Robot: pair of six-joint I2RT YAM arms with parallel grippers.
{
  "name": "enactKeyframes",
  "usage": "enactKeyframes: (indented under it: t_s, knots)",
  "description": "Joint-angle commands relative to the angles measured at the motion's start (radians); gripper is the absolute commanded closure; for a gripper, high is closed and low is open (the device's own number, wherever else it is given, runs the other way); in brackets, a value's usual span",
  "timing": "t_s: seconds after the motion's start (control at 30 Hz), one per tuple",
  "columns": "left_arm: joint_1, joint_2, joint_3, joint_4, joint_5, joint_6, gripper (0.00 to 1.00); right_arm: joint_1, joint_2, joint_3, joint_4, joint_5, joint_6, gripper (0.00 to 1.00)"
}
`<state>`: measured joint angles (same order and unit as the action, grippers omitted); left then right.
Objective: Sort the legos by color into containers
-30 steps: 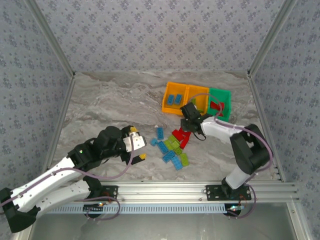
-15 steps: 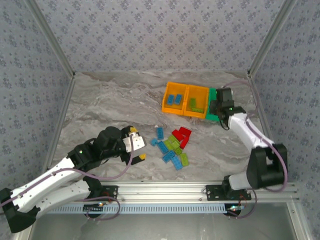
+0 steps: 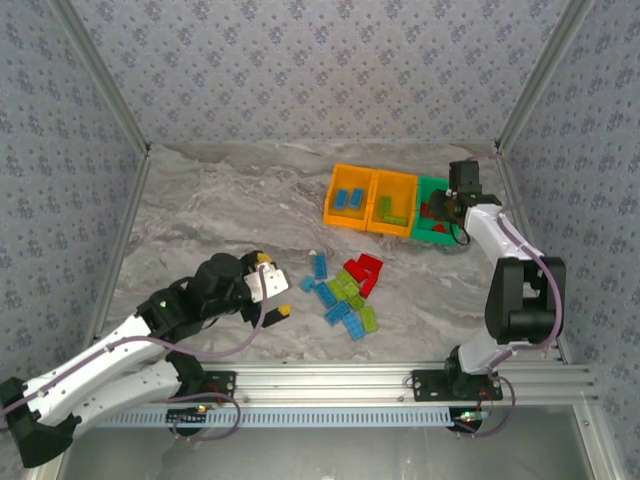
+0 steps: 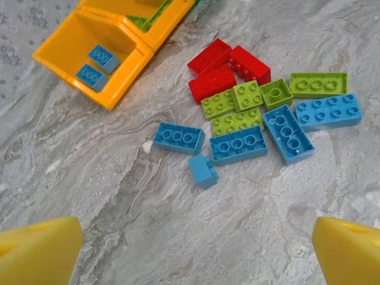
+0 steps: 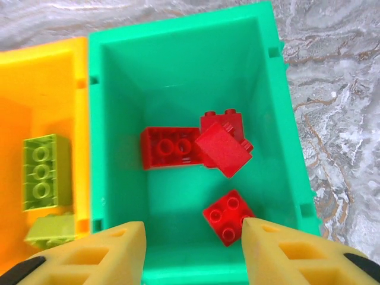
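Freshly swung from the pile [image 3: 345, 292] to upper right, the right pincer [image 5: 193, 237] gapes empty over red legos [image 5: 224, 148] in the green bin [image 5: 178, 71].

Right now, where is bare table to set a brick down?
Bare table runs wide from the left wall to the left orange bin. A smaller patch lies right of the loose legos, nearer than the green bin. Crowded: between legos and bins.

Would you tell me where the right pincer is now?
In the right wrist view, the right pincer hangs open above the green plastic bin holding red bricks, right of the orange plastic bin.
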<state>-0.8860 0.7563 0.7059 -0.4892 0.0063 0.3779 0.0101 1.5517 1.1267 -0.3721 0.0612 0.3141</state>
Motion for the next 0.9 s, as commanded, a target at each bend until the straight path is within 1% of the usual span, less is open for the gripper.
enactKeyframes:
  t_s: [0.0,0.1,0.17,0.2,0.27,0.37,0.47,0.57,0.63,0.73,0.87]
  knots:
    - [0.022,0.033,0.056,0.036,-0.054,-0.149,0.01,0.012,-0.179,-0.036,-0.077,-0.063,0.034,0.49]
    - [0.025,0.117,0.141,-0.004,-0.188,-0.389,0.01,0.048,-0.363,-0.124,-0.124,-0.137,0.082,0.46]
    - [0.031,0.189,0.182,-0.023,-0.246,-0.571,0.04,0.108,-0.490,-0.177,-0.186,-0.185,0.120,0.46]
    - [0.037,0.221,0.197,-0.025,-0.252,-0.639,0.05,0.143,-0.541,-0.193,-0.214,-0.197,0.141,0.45]
    - [0.051,0.305,0.229,-0.014,-0.252,-0.779,0.09,0.252,-0.634,-0.218,-0.304,-0.200,0.177,0.45]
    - [0.058,0.451,0.295,-0.003,-0.250,-0.929,0.11,0.437,-0.708,-0.225,-0.427,-0.160,0.248,0.43]
    - [0.060,0.626,0.392,-0.026,-0.240,-1.018,0.12,0.621,-0.733,-0.242,-0.498,-0.132,0.338,0.39]
    - [0.059,0.812,0.494,-0.056,-0.225,-1.043,0.13,0.787,-0.753,-0.273,-0.525,-0.051,0.432,0.37]
    - [0.060,0.907,0.540,-0.053,-0.220,-1.054,0.15,0.875,-0.765,-0.289,-0.542,0.009,0.481,0.36]
    - [0.060,1.016,0.579,-0.031,-0.216,-1.075,0.17,0.950,-0.776,-0.306,-0.571,0.059,0.535,0.34]
    - [0.060,1.115,0.607,-0.019,-0.189,-1.097,0.24,1.005,-0.795,-0.322,-0.594,0.095,0.577,0.32]
